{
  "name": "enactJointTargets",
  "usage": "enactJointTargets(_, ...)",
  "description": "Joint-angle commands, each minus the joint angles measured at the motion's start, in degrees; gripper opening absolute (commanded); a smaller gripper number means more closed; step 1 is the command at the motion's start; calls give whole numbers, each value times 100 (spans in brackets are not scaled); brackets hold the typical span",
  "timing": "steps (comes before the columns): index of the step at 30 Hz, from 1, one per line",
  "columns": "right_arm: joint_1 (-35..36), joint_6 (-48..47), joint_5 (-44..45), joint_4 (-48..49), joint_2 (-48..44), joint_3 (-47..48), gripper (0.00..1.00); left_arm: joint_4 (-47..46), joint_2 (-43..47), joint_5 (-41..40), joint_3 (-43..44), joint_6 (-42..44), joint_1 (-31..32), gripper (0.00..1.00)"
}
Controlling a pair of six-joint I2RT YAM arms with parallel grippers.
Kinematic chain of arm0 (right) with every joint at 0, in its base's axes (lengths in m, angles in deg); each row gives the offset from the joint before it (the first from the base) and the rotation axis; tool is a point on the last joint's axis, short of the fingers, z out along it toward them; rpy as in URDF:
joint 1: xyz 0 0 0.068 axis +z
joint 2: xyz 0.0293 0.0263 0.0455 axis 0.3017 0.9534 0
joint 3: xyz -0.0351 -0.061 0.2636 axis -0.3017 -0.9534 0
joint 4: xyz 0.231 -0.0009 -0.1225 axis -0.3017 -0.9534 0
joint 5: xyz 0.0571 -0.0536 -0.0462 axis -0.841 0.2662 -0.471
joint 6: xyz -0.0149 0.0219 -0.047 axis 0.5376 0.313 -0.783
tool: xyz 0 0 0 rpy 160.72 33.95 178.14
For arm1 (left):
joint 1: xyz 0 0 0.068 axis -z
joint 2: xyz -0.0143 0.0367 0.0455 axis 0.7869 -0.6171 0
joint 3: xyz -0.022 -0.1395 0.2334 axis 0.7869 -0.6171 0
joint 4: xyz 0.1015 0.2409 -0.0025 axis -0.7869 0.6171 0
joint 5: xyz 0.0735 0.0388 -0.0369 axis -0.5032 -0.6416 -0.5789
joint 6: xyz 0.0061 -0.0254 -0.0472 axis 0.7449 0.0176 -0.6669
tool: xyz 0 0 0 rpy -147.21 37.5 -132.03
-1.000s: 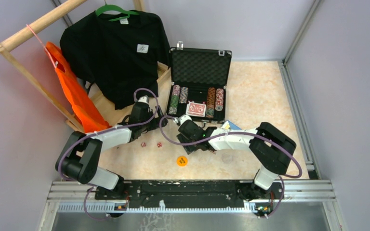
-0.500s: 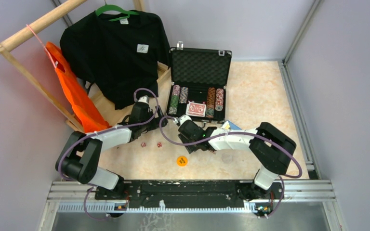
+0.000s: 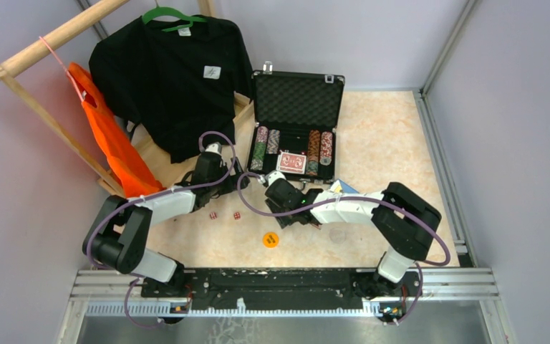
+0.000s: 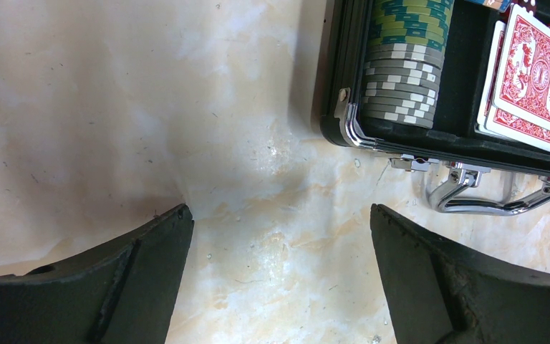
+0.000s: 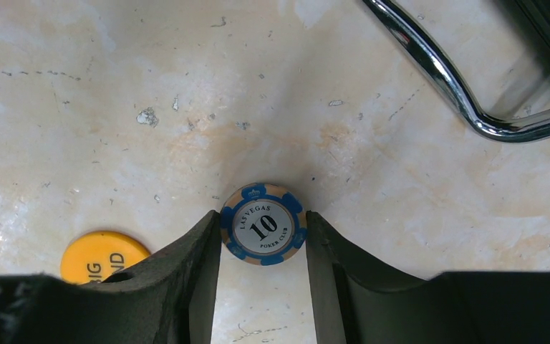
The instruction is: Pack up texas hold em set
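Observation:
The black case (image 3: 254, 115) lies open at the back with its foam lid up. It holds rows of striped chips (image 3: 261, 147) and red-backed cards (image 3: 291, 163). In front of the case's chrome handle (image 5: 444, 79), my right gripper (image 5: 263, 215) is shut on a blue-and-orange "10" poker chip (image 5: 263, 228), which lies flat on the table. My left gripper (image 4: 279, 215) stands open over bare table, left of the case's front corner (image 4: 344, 122), with nothing between its fingers. On the table are two red dice (image 3: 213, 215) and a round yellow token (image 3: 270, 239).
A black T-shirt (image 3: 175, 79) and an orange bag (image 3: 111, 140) hang from a wooden rack at the back left. A blue-and-white piece (image 3: 342, 186) lies beside the right arm. Grey walls and a metal rail (image 3: 440, 165) bound the table on the right.
Both arms stay where they were. The right gripper's fingers have drawn in a little around the chip.

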Motion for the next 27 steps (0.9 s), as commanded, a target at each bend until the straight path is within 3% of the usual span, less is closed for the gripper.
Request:
enactJointTargets(1,32,-9,177,16,-331,325,33,132,-145,137,69,31,17,99)
enactJointTargets(20,32,-113,211,-32,-387,362,33,3,-393,763,192,159,58,99)
enactJointTargets(27,32,-126,277,-67,-625,281,33,-239,-695,1634,378,327,242,99)
